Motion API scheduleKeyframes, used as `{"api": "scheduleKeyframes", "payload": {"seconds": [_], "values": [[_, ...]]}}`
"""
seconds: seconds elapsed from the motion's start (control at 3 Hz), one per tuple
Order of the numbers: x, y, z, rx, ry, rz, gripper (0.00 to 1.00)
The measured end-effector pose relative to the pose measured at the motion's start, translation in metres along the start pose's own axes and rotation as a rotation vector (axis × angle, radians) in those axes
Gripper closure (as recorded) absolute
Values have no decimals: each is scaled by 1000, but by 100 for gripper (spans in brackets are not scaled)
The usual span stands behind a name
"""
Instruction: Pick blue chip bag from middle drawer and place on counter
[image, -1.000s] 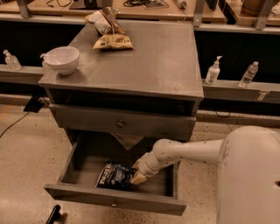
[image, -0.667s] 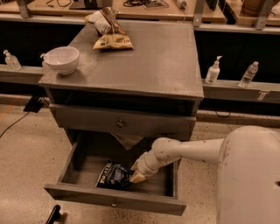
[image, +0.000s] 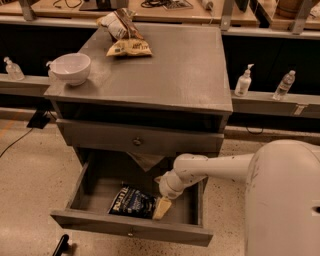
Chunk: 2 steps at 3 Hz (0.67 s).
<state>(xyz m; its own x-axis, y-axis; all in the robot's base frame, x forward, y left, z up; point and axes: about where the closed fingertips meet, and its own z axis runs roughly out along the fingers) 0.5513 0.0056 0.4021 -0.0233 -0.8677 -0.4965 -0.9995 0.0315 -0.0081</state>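
Grey cabinet (image: 140, 137) fills mid-frame. Its top is the table (image: 185, 65), the counter your task means, and it carries a white bowl (image: 71, 67) at the left edge and a tan-yellow bag (image: 129, 47) at the back. The right half is where the bag would go.

Below it the middle drawer (image: 130, 226) is pulled open toward the camera. Your single arm (image: 220, 167) reaches in from the right and angles down-left.

The blue chip bag (image: 131, 201) lies flat on the drawer floor, front-centre, close behind the front wall. Its long axis runs roughly left-right, slightly skewed.

The gripper (image: 162, 207) is low in the drawer at the bag's right end, probably touching that edge. The bag lies to the gripper's left as the camera sees it. The gripper is open, not closed on the bag. So close it on the bag and confirm the hold before you lift, then go up and back over the drawer front.
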Motion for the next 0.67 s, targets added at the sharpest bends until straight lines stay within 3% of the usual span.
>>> {"api": "scheduleKeyframes", "payload": {"seconds": [0.33, 0.67], "values": [[3, 1, 3, -3, -28, 31, 0], [5, 3, 16, -13, -57, 56, 0]]}}
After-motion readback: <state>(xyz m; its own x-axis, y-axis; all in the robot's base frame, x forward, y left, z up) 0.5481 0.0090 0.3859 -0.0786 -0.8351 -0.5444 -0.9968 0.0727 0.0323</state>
